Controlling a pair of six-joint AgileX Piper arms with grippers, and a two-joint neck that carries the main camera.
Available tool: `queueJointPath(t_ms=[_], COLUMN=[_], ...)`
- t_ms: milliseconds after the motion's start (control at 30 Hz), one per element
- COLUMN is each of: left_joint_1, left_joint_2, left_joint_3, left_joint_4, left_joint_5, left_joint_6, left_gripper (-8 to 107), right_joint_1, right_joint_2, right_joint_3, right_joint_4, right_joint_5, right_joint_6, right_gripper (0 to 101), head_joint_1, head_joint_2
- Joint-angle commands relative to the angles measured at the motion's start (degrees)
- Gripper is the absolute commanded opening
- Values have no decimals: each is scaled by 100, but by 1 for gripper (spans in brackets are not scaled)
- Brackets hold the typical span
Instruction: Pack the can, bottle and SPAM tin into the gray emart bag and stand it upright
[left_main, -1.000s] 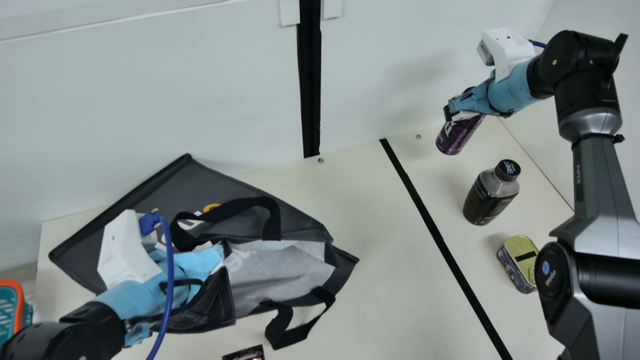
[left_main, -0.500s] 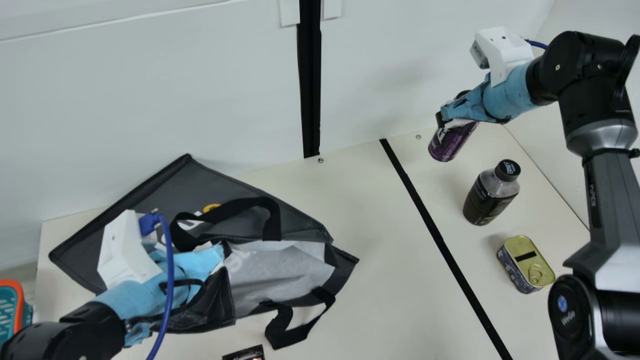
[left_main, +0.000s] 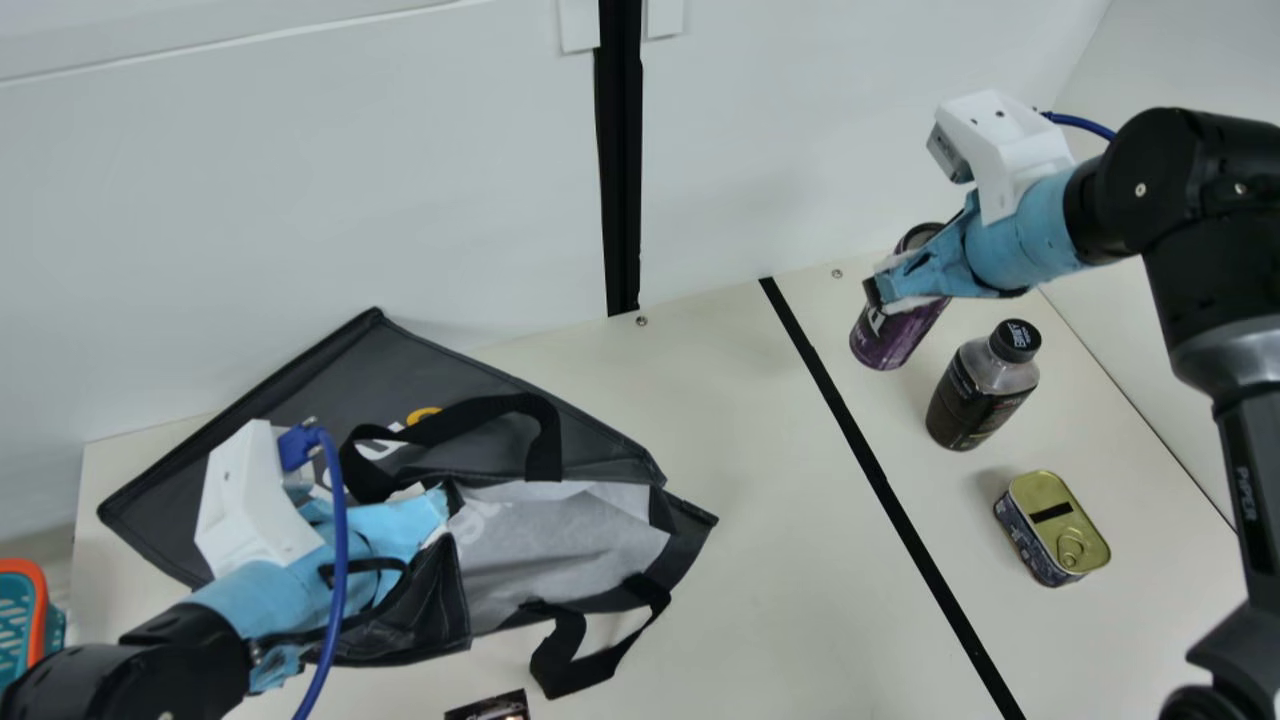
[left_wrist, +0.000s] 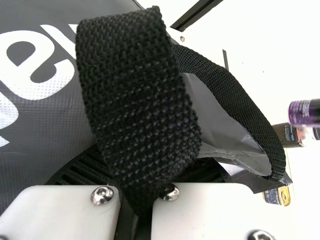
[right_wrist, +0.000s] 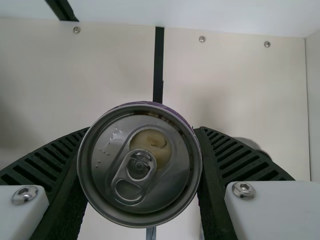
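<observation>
The gray bag (left_main: 560, 530) lies on its side, its pale lining showing at the mouth. At its rim is my left gripper (left_main: 430, 510); in the left wrist view the left gripper (left_wrist: 140, 192) is shut on the bag's black strap (left_wrist: 135, 100). My right gripper (left_main: 884, 288) is shut on the purple can (left_main: 895, 335), left of the bottle; I cannot tell whether the can touches the table. In the right wrist view the can's top (right_wrist: 140, 170) sits between the ribbed fingers of the right gripper (right_wrist: 141, 150). The bottle (left_main: 980, 392) stands upright. Nearer lies the SPAM tin (left_main: 1055, 530).
A black tape line (left_main: 880, 480) separates the bag's side from the bottle and tin. A teal and orange basket (left_main: 40, 620) is at the far left, and a small dark item (left_main: 490, 708) at the near edge. The white wall (left_main: 400, 180) rises behind the table.
My right gripper has come down toward the near side and slightly left with the can, which is now beside the bottle. The left arm and the bag have kept still.
</observation>
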Motion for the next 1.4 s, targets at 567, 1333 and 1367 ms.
queueJointPath(t_ms=[567,1333,1367], left_joint_1=[0,0,0], left_joint_2=[0,0,0], left_joint_3=[0,0,0], left_joint_4=[0,0,0], left_joint_5=[0,0,0], left_joint_6=[0,0,0], left_gripper=[-8,-8,-8], right_joint_1=[555,1810,1866], right_joint_2=[-1497,-2291,-2307], right_joint_3=[1753,2869,2895], right_joint_4=[-58,-318,-325], right_joint_5=[0,0,0], right_joint_6=[-36,469,494], right_gripper=[0,0,0], head_joint_1=[-130,-130,-130], head_joint_2=[-14,-14,-14])
